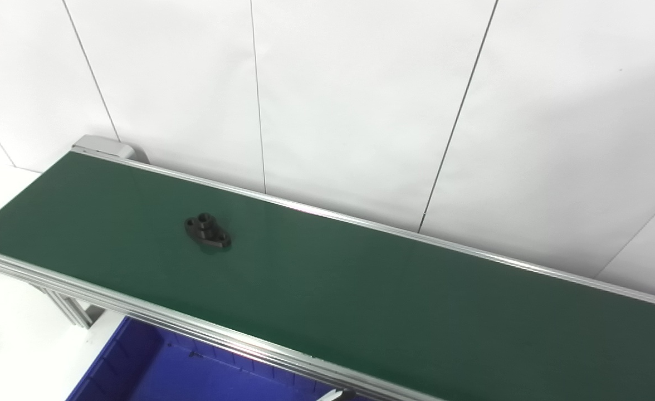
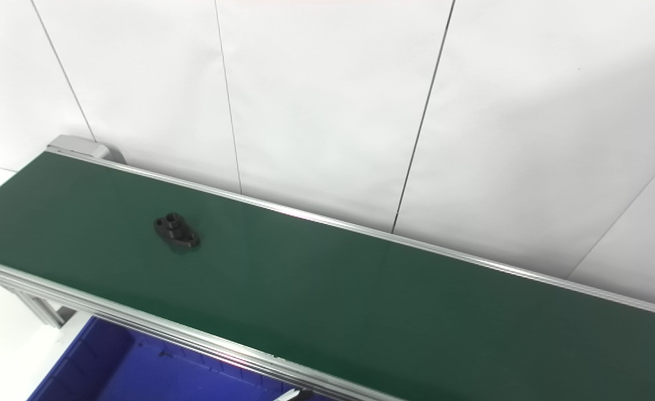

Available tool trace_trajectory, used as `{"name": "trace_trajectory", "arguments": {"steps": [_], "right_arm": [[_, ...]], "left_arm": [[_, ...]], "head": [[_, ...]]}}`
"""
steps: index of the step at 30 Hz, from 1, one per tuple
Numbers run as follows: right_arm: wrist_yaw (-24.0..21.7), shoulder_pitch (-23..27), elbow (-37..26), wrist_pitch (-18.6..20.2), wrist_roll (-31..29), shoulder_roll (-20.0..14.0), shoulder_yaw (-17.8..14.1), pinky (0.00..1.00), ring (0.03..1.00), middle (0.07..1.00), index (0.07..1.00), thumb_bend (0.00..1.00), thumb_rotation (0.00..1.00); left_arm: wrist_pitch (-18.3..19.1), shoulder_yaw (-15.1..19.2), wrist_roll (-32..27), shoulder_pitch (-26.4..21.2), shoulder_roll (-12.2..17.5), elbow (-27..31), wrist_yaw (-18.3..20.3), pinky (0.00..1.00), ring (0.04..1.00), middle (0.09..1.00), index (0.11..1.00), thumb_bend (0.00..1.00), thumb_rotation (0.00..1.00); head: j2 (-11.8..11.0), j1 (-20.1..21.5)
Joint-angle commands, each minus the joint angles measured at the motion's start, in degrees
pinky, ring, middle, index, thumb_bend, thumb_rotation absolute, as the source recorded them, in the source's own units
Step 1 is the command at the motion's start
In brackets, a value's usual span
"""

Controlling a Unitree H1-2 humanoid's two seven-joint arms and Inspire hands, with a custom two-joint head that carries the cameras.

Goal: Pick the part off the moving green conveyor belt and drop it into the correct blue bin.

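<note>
On the belt, left of centre in the frame:
Part: a small black part [image 1: 207, 231] lies flat on the green surface, an oval flange with a raised round boss in the middle and a hole near each end; it sits about midway between the far and near rails.
Conveyor belt: the green conveyor belt [image 1: 361, 289] runs as a long diagonal band from the upper left of the frame to the lower right edge, with nothing else lying on it.
Rails: a silver far rail [image 1: 361, 221] borders the belt along its upper edge, and a ribbed silver near rail [image 1: 194, 329] borders the lower edge; a grey end cap [image 1: 102, 146] closes the belt at the upper left.
Blue bin: a blue bin [image 1: 138, 362] shows at the bottom left of the frame, below the near rail, its inside partly cut off by the frame edge; well apart from the part.
Wall: white panels [image 1: 361, 100] with thin dark seams fill the upper half of the frame.
Hands: only a fingertip of one hand is in view, so whether they are wide, narrow or holding anything cannot be told.
Bottom edge: a small pale and dark tip [image 1: 338, 395] pokes in just below the near rail; it is the fingertip of a hand.
</note>
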State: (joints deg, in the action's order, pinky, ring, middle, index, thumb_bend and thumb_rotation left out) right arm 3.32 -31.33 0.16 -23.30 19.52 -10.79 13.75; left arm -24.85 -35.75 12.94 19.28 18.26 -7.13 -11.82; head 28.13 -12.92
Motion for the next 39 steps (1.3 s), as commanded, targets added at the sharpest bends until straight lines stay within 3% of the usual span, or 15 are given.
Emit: {"name": "trace_trajectory", "arguments": {"steps": [1,4,9,13,17,25,34,39], "right_arm": [[0.71,-0.06,-0.82,-3.41,-0.72,-0.29,-0.19,1.0,1.0,1.0,1.0,0.84,0.62],[2.09,0.42,-0.23,-3.57,-0.83,-0.66,0.33,1.0,1.0,1.0,1.0,0.84,0.62],[8.31,0.19,-1.68,-3.62,0.04,-1.9,2.37,0.94,0.988,1.0,1.0,0.8,0.56],[15.44,-0.37,-7.15,-3.62,0.63,-3.64,4.91,0.87,0.937,0.961,1.0,0.78,0.48],[19.54,-0.43,-13.16,-3.6,2.63,-3.19,4.9,0.74,0.846,0.88,0.968,0.79,0.44],[13.07,2.39,-23.73,0.56,0.73,-0.14,-0.39,0.68,0.807,0.863,0.95,0.83,0.46],[4.67,10.88,-26.74,7.88,0.72,2.44,-3.48,0.62,0.775,0.849,0.948,0.79,0.49],[0.59,16.38,-26.01,13.36,3.4,4.02,-3.67,0.66,0.769,0.836,0.928,0.77,0.53]], "left_arm": [[-2.08,-1.54,0.59,-1.26,0.93,0.45,-3.23,0.84,0.939,0.976,0.936,0.9,0.57],[-2.08,-3.31,0.11,-2.11,1.54,-0.17,-4.85,0.85,0.941,0.977,0.937,0.9,0.58],[-2.08,-4.95,0.11,-2.82,1.96,-0.33,-6.48,0.84,0.939,0.978,0.936,0.9,0.58],[-2.08,-5.77,-1.38,-3.17,1.94,-0.56,-6.27,0.84,0.941,0.984,0.935,0.89,0.56],[-2.08,-6.65,-0.66,-3.7,1.83,-0.93,-7.86,0.82,0.93,0.981,0.935,0.9,0.57],[-2.08,-8.6,-0.56,-4.49,2.14,-1.35,-10.1,0.84,0.935,0.976,0.934,0.9,0.56],[-2.08,-10.63,-0.01,-5.95,2.82,-2.42,-11.86,0.8,0.907,0.964,0.924,0.9,0.58],[-2.08,-12.0,0.76,-7.12,3.31,-3.13,-13.85,0.82,0.919,0.969,0.929,0.89,0.58]], "head": [[0.04,0.03],[-0.09,0.29],[0.13,0.48],[0.61,0.62],[0.93,1.17],[0.97,1.5],[0.58,2.27],[0.64,3.2]]}}
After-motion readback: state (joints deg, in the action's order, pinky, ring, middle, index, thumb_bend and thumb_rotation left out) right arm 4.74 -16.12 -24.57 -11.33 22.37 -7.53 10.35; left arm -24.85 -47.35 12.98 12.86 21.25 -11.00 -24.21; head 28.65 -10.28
